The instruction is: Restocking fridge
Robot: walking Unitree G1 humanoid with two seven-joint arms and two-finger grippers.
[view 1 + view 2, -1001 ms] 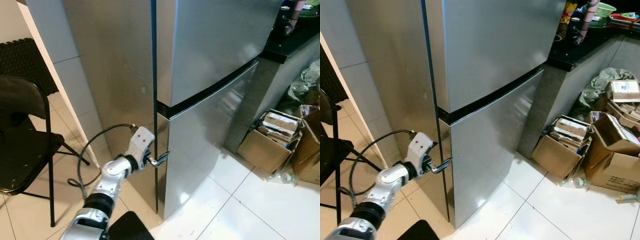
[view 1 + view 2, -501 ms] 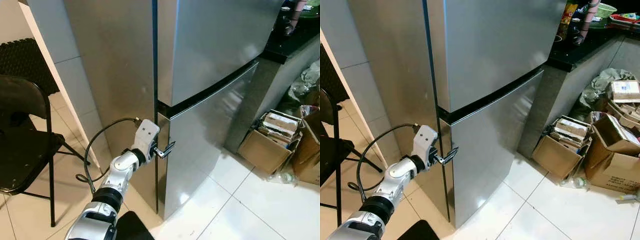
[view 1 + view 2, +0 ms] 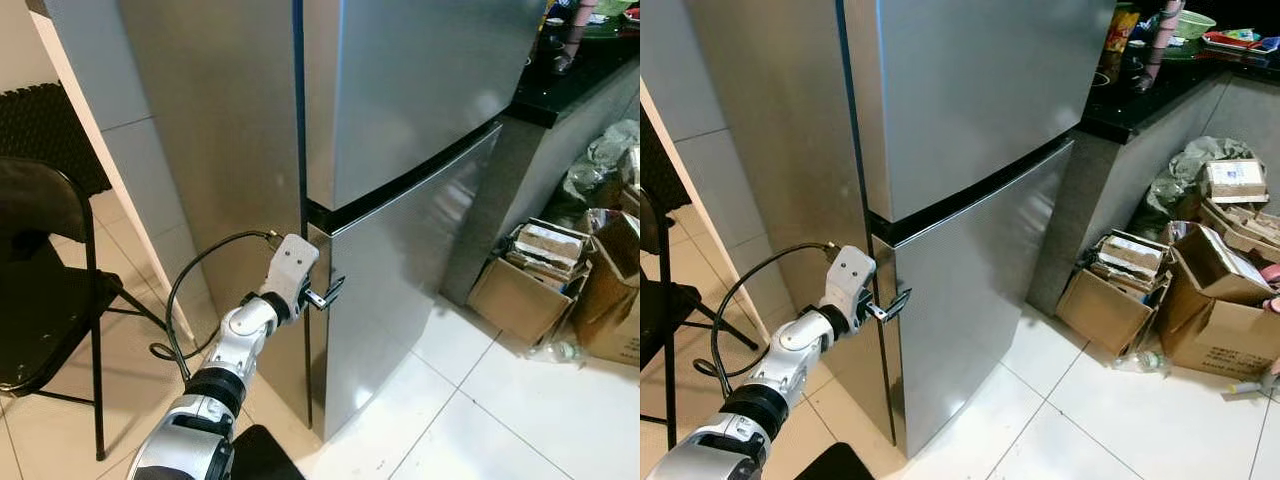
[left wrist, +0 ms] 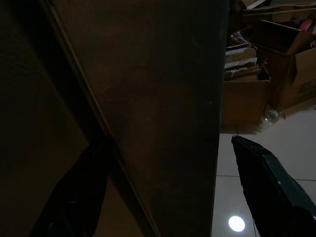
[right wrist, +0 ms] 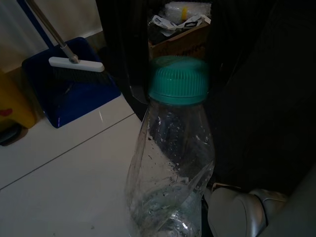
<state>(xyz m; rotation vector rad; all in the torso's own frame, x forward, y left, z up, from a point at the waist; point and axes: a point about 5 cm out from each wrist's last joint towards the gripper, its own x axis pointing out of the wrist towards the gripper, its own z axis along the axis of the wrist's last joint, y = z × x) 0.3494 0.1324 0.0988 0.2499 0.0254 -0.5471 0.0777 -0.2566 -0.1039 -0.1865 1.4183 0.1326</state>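
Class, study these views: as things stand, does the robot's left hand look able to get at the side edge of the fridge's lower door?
Probably yes. The left hand is already at the lower door edge, fingers open on either side of it, with nothing between them and the steel.

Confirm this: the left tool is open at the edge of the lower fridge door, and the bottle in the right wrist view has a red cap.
Not quite. The left tool is indeed open at the edge of the lower fridge door, but the cap on the clear bottle is green, not red, as the right wrist view shows.
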